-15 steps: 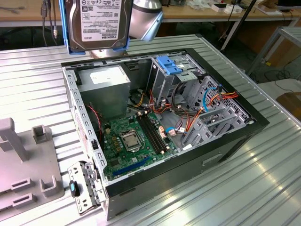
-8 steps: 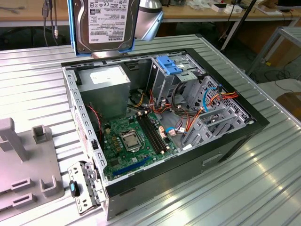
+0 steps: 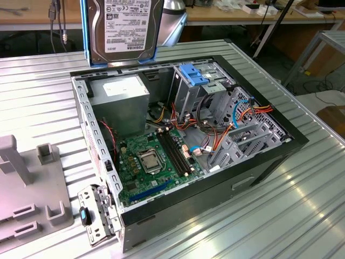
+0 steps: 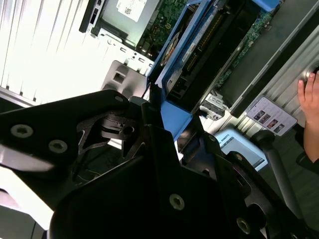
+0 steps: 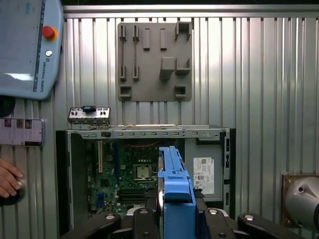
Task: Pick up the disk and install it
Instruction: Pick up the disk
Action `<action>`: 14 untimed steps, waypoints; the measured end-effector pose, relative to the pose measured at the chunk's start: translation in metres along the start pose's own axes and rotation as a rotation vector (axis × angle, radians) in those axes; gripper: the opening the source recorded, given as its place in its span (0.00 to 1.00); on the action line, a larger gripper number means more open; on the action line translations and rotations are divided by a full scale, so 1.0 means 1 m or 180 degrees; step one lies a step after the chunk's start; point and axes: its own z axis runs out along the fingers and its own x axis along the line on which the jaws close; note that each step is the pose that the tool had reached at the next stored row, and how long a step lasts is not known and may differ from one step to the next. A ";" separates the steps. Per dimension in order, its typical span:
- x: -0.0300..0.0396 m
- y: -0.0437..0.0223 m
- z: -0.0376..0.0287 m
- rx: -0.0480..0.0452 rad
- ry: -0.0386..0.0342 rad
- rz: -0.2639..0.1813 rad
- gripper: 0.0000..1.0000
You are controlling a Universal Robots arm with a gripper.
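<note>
The disk (image 3: 126,29), a grey hard drive in a blue carrier, hangs upright above the back edge of the open computer case (image 3: 280,121). In the first wrist view the blue carrier (image 5: 175,191) stands edge-on, with my gripper (image 5: 177,215) shut on it and a black finger on each side. The second wrist view has the disk (image 4: 174,59) running away from my gripper (image 4: 167,122) over the motherboard. The drive cage with its fixed blue bracket (image 3: 193,75) sits inside the case, below the disk and toward the exterior view's right.
A grey fixture plate (image 3: 27,189) lies on the ribbed metal table at the exterior view's left. Cables (image 3: 237,124) fill the case beside the cage. A teach pendant (image 5: 30,45) and a person's hand (image 5: 7,179) are beside the case.
</note>
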 end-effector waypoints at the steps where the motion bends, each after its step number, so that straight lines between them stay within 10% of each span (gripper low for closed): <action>1: 0.0012 -0.0006 0.0001 0.0000 0.0000 0.0000 0.37; 9: 0.0129 -0.0060 0.0015 0.0000 -0.0001 0.0000 0.37; 14: 0.0134 -0.0212 0.0045 0.0000 0.0000 0.0000 0.37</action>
